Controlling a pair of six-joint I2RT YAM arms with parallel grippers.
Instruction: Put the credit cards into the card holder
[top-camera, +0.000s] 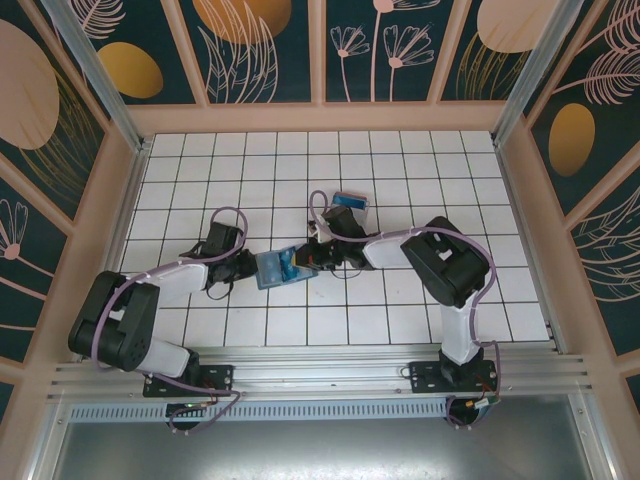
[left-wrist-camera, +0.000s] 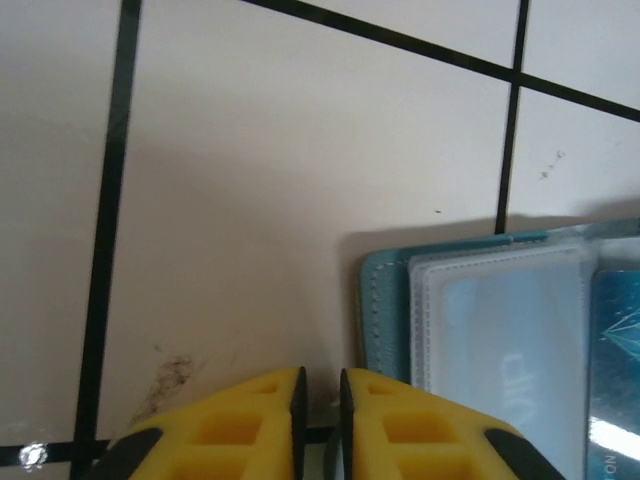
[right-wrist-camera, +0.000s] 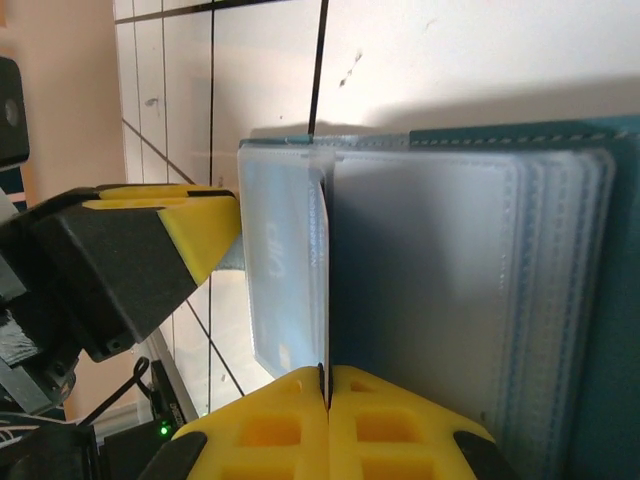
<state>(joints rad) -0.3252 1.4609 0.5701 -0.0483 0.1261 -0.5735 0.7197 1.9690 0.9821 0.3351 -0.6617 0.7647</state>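
Note:
The teal card holder lies open on the tiles between both grippers. A whitish-grey credit card sits inside its left clear sleeve. My right gripper is shut on a blue credit card, which stands on edge at the holder's fold among the clear sleeves. At the holder's left edge my left gripper has its jaws nearly together, with a thin dark edge of the cover between them; one of its fingers touches that edge.
A clear tray with a blue card in it rests just behind the right gripper. Peach walls border the tiled floor on three sides, and an aluminium rail runs along the near edge.

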